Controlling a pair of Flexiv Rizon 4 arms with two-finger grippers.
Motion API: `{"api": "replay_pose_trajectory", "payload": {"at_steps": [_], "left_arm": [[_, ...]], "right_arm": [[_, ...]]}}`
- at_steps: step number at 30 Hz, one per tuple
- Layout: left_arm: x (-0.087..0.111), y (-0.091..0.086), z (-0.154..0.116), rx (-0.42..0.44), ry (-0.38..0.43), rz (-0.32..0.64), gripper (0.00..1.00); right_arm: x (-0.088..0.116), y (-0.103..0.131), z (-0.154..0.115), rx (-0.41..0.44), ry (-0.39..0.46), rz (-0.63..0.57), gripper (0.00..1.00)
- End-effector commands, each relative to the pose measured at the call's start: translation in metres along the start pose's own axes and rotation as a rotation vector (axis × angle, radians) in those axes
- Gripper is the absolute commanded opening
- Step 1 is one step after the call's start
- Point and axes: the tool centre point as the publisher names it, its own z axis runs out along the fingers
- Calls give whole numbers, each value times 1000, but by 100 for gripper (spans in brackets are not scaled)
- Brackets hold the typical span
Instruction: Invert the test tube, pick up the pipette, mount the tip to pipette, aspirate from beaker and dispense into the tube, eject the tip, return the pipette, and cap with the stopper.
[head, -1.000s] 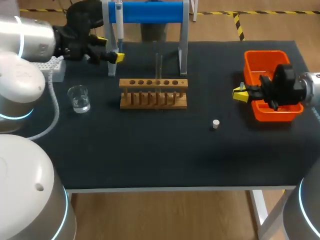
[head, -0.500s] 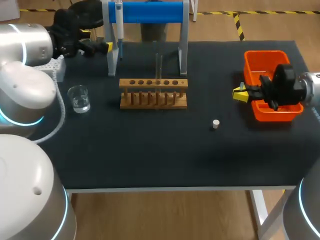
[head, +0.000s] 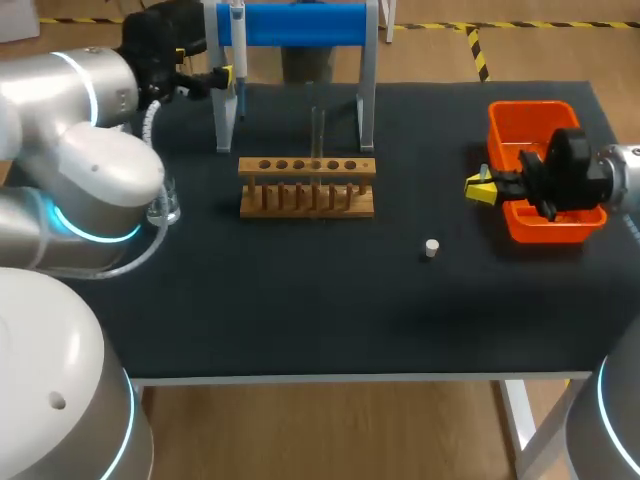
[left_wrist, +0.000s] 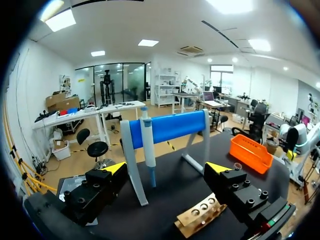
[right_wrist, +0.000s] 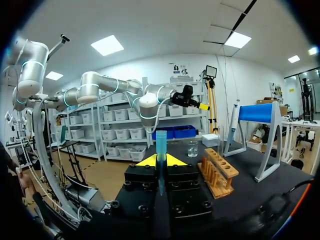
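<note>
Pipette (head: 238, 45) location, for the record? (Obs. 1)

Hanging upright at the left end of the blue stand (head: 300, 22), not yet gripped. Left claw (head: 225, 78) is level with it, fingers wide apart. In the left wrist view the pipette (left_wrist: 146, 140) is ahead of the claw (left_wrist: 166, 167), roughly in line with the gap, touching neither finger. (Obs. 2)

Risk on that side? (Obs. 1)

My judgement: the stand's near post (left_wrist: 131, 170) is just beside the pipette. A slightly off-line approach could trap the post or knock the pipette off its hanger. (Obs. 2)

Middle of the worktop (head: 300, 300)? (Obs. 1)

Test tube (head: 317, 125) stands in the wooden rack (head: 307, 186), close in front of the stand, so a low swing out could clip it. (Obs. 2)

Right side? (Obs. 1)

Right claw (head: 478, 187) waits beside the orange tray (head: 530, 125), well apart from the pipette. Its fingers are clamped on a blue tip (right_wrist: 161, 142) standing upright. The hold is narrow, and if the tip tilts, mounting may fail. (Obs. 2)
</note>
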Motion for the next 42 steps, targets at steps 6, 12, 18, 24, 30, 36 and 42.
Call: {"api": "replay_pose_trajectory", "payload": {"at_steps": [6,12,18,24,30,36,42], "left_arm": [[1,-6,40,6,-200,-41,100],[3,-9,49,40,-254,-72,100],[3,-13,61,72,-280,-90,100],[2,-13,73,85,-310,-110,100],[-1,-13,82,102,-347,-134,100],[-5,-16,90,117,-374,-147,100],[-8,-17,99,117,-386,-144,100]], "right_arm": [[1,0,-1,1,1,-1,0],[1,0,-1,1,1,-1,0],[1,0,-1,1,1,-1,0],[1,0,-1,1,1,-1,0],[1,0,-1,1,1,-1,0],[1,0,-1,1,1,-1,0],[1,0,-1,1,1,-1,0]]}}
